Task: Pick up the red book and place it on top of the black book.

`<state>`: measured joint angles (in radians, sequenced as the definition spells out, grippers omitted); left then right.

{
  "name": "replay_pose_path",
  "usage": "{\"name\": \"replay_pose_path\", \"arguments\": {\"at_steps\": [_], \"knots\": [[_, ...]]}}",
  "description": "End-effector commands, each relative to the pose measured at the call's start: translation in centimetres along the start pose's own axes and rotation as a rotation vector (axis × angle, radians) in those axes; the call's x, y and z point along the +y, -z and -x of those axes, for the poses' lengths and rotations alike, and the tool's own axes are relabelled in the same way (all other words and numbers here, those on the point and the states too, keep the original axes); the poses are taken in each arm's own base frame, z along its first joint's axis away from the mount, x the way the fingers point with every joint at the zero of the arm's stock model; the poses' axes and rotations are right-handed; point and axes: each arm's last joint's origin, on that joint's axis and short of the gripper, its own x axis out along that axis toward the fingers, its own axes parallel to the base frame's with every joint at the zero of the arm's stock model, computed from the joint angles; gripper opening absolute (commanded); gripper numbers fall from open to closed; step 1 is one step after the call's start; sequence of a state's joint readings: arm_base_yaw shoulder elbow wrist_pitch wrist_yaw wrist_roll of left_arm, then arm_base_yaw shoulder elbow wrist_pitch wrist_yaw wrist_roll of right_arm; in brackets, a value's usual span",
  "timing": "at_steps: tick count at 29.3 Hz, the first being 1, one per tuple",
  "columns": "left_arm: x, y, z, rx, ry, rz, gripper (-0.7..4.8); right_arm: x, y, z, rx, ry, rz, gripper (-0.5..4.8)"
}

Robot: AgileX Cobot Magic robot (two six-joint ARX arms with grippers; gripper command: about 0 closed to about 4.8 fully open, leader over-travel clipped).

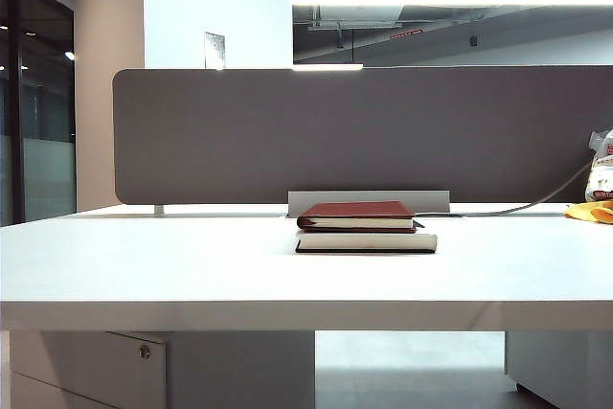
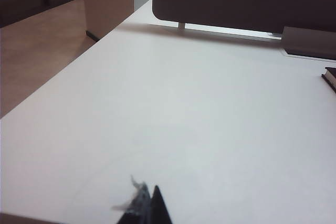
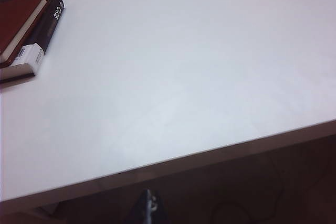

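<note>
On the white desk (image 1: 144,265), near the grey partition (image 1: 239,131), the red book (image 1: 356,214) lies flat atop the black book (image 1: 366,241). Left tool (image 2: 149,208) is pinched together above bare desk; right tool (image 3: 148,208), at the desk's front edge, looks closed too.

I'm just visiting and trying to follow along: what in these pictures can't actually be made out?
- Exterior view: neither arm appears; red book lies on black book, whose cover it hides.
- Left wrist view: only the left gripper tip shows, pressed together, at the frame edge; the books are cut off.
- Right wrist view: right gripper is a dark, cropped tip; the black spine's print is too small.
- Exterior view: yellow object cropped.
</note>
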<state>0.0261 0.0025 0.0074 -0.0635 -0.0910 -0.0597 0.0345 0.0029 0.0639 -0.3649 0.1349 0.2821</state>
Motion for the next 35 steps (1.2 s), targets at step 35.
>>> {"name": "replay_pose_path", "arguments": {"at_steps": [35], "knots": [[-0.3,1.1,0.1,0.121,0.112,-0.049,-0.05,0.0,-0.1,0.0,-0.004,0.0,0.002,-0.06]]}}
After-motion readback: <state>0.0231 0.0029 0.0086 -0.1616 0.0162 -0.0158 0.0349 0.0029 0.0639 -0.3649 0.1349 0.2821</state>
